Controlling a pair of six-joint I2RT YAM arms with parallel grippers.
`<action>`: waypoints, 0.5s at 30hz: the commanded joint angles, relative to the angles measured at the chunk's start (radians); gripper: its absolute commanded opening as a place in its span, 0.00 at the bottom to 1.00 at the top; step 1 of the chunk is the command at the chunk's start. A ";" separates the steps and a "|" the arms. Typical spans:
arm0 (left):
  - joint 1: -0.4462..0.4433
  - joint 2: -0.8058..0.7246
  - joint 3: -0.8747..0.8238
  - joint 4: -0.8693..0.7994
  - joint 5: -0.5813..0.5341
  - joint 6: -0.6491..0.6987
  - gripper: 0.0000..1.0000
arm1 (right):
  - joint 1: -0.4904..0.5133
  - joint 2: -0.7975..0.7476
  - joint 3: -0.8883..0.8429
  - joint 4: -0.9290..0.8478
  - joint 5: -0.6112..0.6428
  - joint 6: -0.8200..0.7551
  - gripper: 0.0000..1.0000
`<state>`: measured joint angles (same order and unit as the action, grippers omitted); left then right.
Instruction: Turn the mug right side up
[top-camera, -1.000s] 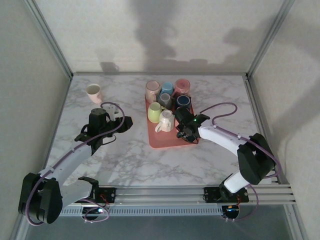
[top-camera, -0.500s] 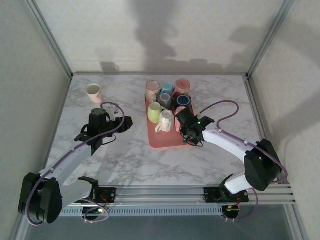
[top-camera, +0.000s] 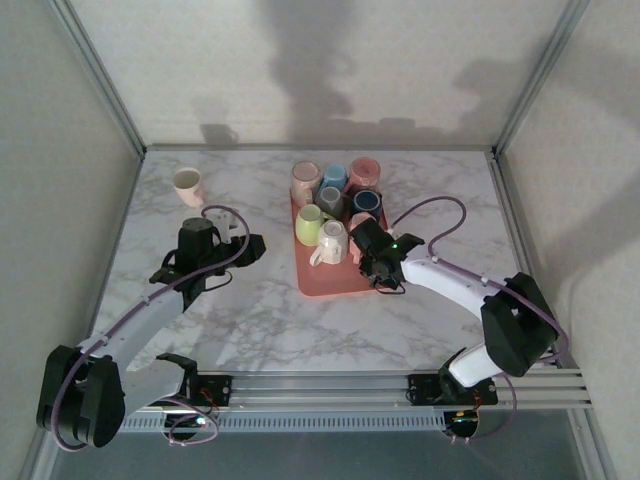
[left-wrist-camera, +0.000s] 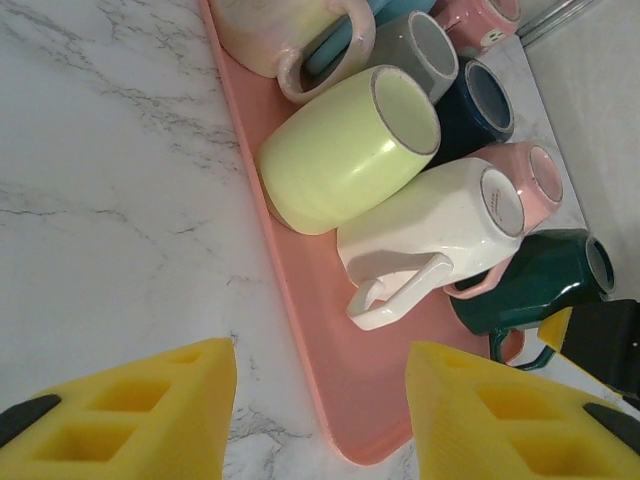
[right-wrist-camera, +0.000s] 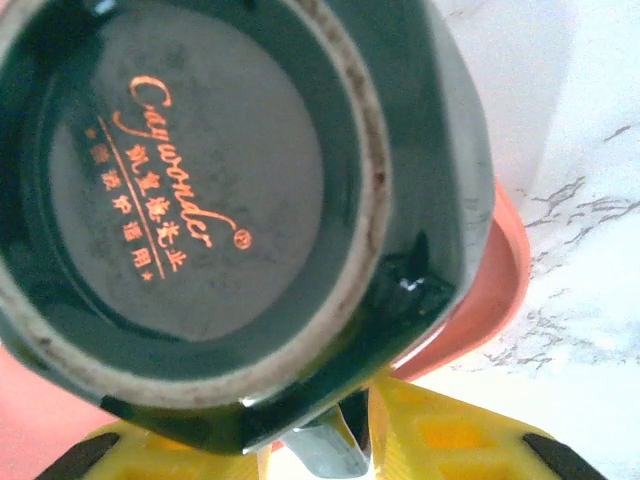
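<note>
The dark green mug (right-wrist-camera: 180, 190) fills the right wrist view, its printed base turned toward the camera; it stands on the pink tray (right-wrist-camera: 490, 290). My right gripper (right-wrist-camera: 320, 445) is closing on the mug's handle (right-wrist-camera: 325, 455), yellow pads (right-wrist-camera: 450, 440) on either side. From above, the right gripper (top-camera: 372, 262) sits at the tray's (top-camera: 320, 285) near right corner, covering most of the mug. The left wrist view shows the green mug (left-wrist-camera: 540, 285) beside a white mug (left-wrist-camera: 430, 235). My left gripper (left-wrist-camera: 320, 410) hangs open over the bare marble, empty; from above the left gripper (top-camera: 250, 247) is left of the tray.
Several other mugs crowd the tray: a white mug (top-camera: 330, 243), a yellow-green mug (top-camera: 309, 226), and grey, blue, navy and pink ones behind. A cream cup (top-camera: 187, 186) stands upright on the marble table (top-camera: 260, 320) at back left. Walls enclose the table.
My right arm has shifted left toward the green mug and its jaws have narrowed onto the handle. The left arm has stayed still.
</note>
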<state>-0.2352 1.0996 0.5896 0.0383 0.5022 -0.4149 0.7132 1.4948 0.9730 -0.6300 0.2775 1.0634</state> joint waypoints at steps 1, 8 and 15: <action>-0.010 -0.016 -0.003 -0.011 0.010 0.019 0.48 | -0.008 0.020 -0.012 0.024 0.044 -0.091 0.30; -0.010 -0.015 -0.003 -0.010 0.012 0.020 0.48 | -0.006 0.033 -0.029 0.056 0.049 -0.141 0.29; -0.010 -0.013 -0.004 -0.011 0.012 0.018 0.48 | -0.004 0.046 -0.028 0.063 0.065 -0.153 0.28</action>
<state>-0.2352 1.0996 0.5884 0.0296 0.5022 -0.4149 0.7136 1.5188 0.9550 -0.5854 0.2867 0.9295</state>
